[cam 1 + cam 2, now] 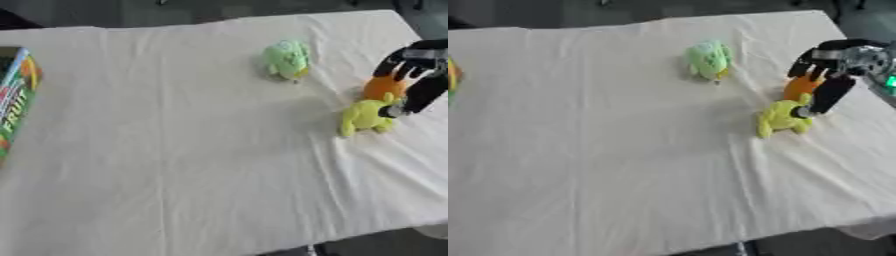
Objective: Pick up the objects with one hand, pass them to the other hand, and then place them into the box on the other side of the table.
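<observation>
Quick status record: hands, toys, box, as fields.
right hand: over the orange toy, fingers curled down around it, thumb by the yellow plush toy
left hand: not in view
green plush toy: alone on the white cloth, far centre
box: left table edge, partly in view

Both views: head stereo pair, looking steeply down on the cloth-covered surface [175,150] from its near side, mid range. Near-identical overlap: most of the surface, far edge, right side. Left eye reaches further left, catching the box [13,100]; right eye shows only its sliver.
</observation>
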Controlling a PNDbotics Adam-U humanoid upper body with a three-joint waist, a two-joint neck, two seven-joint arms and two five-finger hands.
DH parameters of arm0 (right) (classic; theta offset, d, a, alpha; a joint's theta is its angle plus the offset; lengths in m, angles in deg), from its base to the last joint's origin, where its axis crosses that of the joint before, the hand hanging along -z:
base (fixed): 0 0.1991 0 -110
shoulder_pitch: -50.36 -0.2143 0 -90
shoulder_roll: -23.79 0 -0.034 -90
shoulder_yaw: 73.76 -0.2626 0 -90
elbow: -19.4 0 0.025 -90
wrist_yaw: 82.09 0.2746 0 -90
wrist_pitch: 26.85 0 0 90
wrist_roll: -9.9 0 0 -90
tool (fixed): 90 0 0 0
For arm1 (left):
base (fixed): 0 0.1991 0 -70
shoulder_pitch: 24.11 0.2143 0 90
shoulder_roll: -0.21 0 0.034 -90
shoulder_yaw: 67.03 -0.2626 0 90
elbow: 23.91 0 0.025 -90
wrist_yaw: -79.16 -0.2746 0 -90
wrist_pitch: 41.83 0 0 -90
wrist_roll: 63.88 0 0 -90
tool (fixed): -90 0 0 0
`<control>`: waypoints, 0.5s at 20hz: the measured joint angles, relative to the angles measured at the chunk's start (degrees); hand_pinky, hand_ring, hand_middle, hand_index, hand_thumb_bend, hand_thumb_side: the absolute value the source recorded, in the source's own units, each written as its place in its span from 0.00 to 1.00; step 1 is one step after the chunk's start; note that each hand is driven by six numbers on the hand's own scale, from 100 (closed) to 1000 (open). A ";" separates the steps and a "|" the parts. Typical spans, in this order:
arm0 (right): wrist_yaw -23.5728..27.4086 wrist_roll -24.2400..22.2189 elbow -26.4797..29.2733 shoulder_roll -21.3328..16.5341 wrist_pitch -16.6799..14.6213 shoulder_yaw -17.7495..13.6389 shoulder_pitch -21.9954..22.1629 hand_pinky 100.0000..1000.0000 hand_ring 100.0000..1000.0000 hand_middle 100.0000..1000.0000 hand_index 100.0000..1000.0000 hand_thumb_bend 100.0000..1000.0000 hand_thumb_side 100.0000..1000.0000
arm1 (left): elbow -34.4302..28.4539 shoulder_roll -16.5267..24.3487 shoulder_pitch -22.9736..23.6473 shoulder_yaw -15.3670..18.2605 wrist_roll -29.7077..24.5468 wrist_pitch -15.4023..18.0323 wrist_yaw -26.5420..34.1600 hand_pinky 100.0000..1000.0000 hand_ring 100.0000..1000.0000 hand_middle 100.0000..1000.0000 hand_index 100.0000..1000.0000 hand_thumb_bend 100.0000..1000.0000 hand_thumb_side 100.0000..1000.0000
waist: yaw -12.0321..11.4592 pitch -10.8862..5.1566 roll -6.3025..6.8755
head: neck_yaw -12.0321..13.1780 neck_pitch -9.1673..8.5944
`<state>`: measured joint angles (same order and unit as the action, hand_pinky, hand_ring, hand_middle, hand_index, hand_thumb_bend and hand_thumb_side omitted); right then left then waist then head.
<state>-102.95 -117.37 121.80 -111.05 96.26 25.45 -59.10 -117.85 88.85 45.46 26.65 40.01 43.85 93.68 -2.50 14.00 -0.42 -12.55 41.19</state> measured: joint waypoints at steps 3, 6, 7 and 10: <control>-1.80 -0.71 -1.14 0.03 -0.71 1.10 -1.15 0.88 0.83 0.82 0.82 0.41 0.00 | 0.00 0.00 0.00 -0.02 -0.05 -0.04 0.00 0.55 0.68 0.61 0.71 0.43 0.71 | -0.07 0.09 0.04 | -0.21 0.00; -3.49 -1.52 -2.50 0.26 -1.52 2.42 -2.26 0.87 0.84 0.83 0.82 0.41 0.00 | 0.00 0.00 0.00 -0.04 -0.15 -0.13 0.00 0.55 0.68 0.61 0.71 0.43 0.71 | -0.30 0.24 0.09 | -0.28 0.00; -4.08 -1.77 -2.93 0.51 -1.77 2.80 -2.53 0.87 0.84 0.83 0.82 0.41 0.00 | 0.00 0.00 0.00 -0.05 -0.16 -0.14 0.00 0.55 0.68 0.61 0.71 0.43 0.71 | -0.32 0.26 0.12 | -0.33 0.00; -5.51 -2.38 -4.41 1.32 -2.38 3.66 -3.24 0.87 0.84 0.83 0.82 0.41 0.00 | 0.00 0.00 0.00 -0.17 -0.20 -0.18 0.00 0.55 0.68 0.61 0.71 0.43 0.71 | -0.33 0.34 0.34 | -0.48 0.01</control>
<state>-108.45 -119.75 117.40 -109.74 93.87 29.10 -62.34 -117.84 88.85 45.46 26.48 39.81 43.67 93.68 -2.83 14.34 -0.08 -13.04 41.20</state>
